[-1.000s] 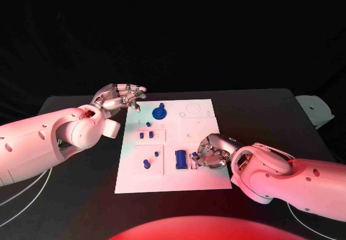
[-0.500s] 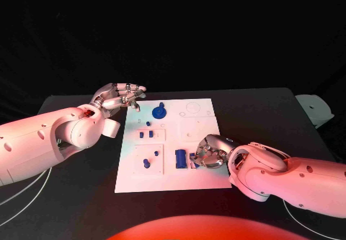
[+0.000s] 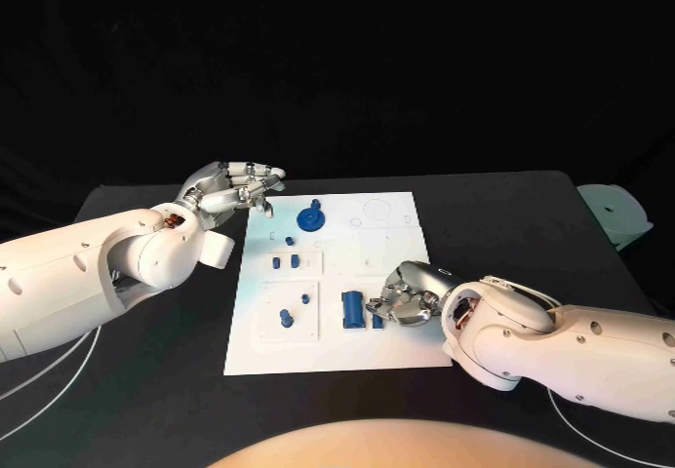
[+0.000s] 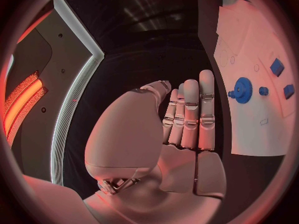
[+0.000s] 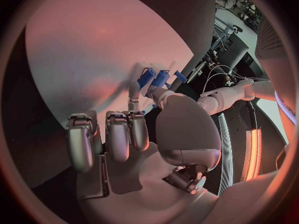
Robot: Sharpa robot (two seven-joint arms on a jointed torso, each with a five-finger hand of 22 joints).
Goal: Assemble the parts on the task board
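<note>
The head camera looks down from above and behind the task board [image 3: 337, 292], far enough back to take in the whole white plate, the black worktop [image 3: 535, 224] round it and both arms reaching in from either side of the board. The left wrist camera sits close behind the left hand [image 4: 181, 129], off the board's edge, looking past the raised fingers along the board [image 4: 255, 84] with its blue gear [image 4: 241, 89]. The right wrist camera sits very close behind the right hand [image 5: 137, 134], facing low across the board [image 5: 93, 59]. All three views share the board's surface.
</note>
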